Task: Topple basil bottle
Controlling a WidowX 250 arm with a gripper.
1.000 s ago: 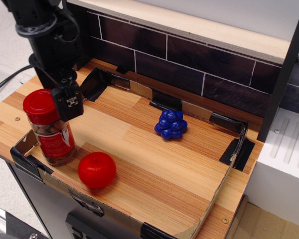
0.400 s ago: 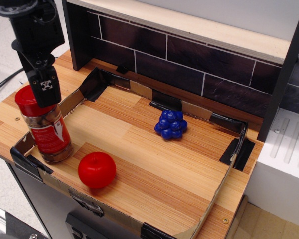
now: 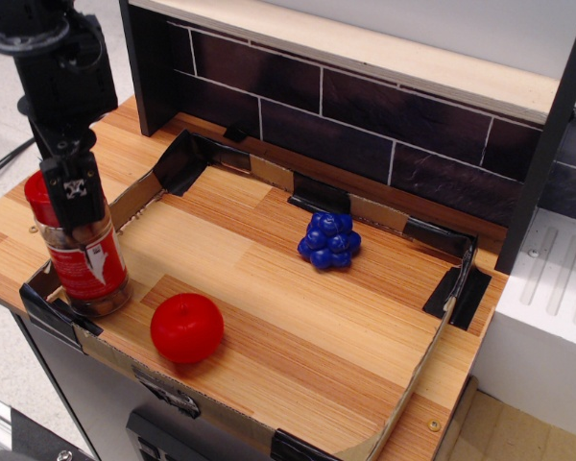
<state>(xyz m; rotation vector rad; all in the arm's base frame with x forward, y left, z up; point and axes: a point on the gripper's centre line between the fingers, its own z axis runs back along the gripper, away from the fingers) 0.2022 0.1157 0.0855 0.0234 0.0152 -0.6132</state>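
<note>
The clear cylindrical basil bottle with the red screw cap (image 3: 82,259) stood at the near-left corner of the wooden desk (image 3: 298,317), against the low cardboard wall, its long axis close to upright, perhaps tipped a little to the left. The black pincer (image 3: 74,197) hung right at the bottle's top, covering most of the cap; whether it pressed on the cap could not be told, nor how wide its jaws stood. Any toppling push would probably have to act high on the bottle. Its red label carried a white mark, but no writing could be read. A round red apple (image 3: 186,327) lay just to its right, apart from it.
</note>
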